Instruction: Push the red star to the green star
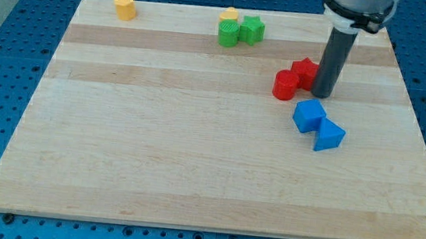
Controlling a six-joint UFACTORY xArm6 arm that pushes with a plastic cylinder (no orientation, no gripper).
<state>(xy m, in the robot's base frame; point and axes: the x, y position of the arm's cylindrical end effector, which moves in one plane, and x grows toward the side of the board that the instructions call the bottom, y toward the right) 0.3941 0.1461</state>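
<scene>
The red star (305, 69) lies right of the board's centre, in its upper part. A second red block (284, 86), rounded, touches it on the lower left. My tip (323, 95) stands right against the red star's right side, slightly below it. The green star (253, 30) sits near the board's top edge, up and to the left of the red star. A rounded green block (228, 34) is pressed against the green star's left side.
A yellow block (228, 14) sits just behind the green pair. Another yellow block (124, 7) is at the top left. Two blue blocks (308, 115) (329, 135) lie just below my tip. The wooden board (155, 153) ends near the view's right.
</scene>
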